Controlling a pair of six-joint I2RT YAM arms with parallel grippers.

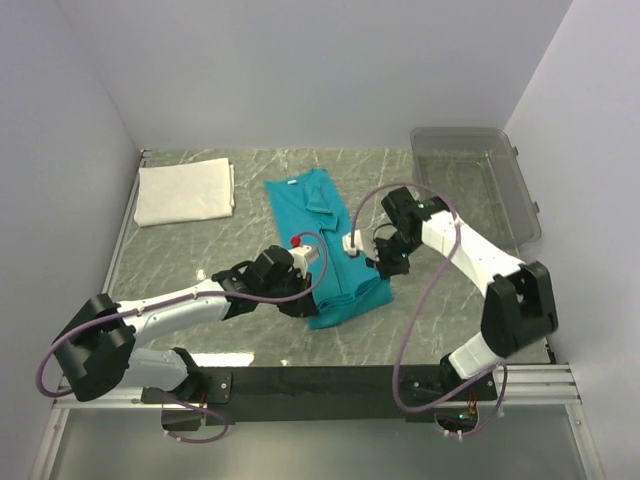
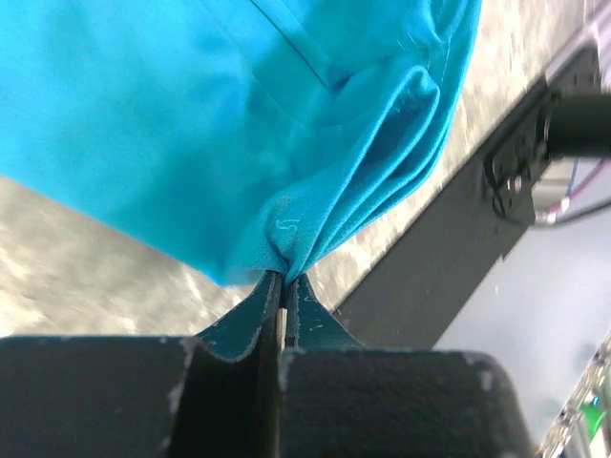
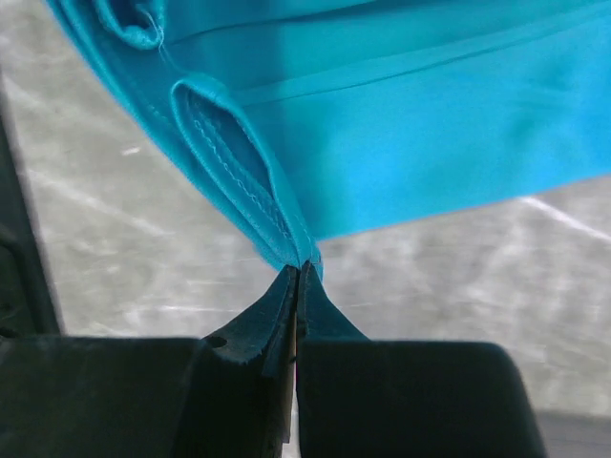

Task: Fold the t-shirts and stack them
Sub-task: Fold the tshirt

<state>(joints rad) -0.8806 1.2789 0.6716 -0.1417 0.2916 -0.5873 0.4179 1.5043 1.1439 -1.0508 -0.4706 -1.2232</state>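
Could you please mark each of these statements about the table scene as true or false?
1. The left gripper is shut on the teal t-shirt. True.
2. The right gripper is open and clear of the fabric. False: it is shut on a stitched edge of the teal t-shirt.
3. The white folded piece lies on top of the teal t-shirt. False: it lies apart from it, at the far left of the table.
4. The clear bin stands at the far right corner of the table. True.
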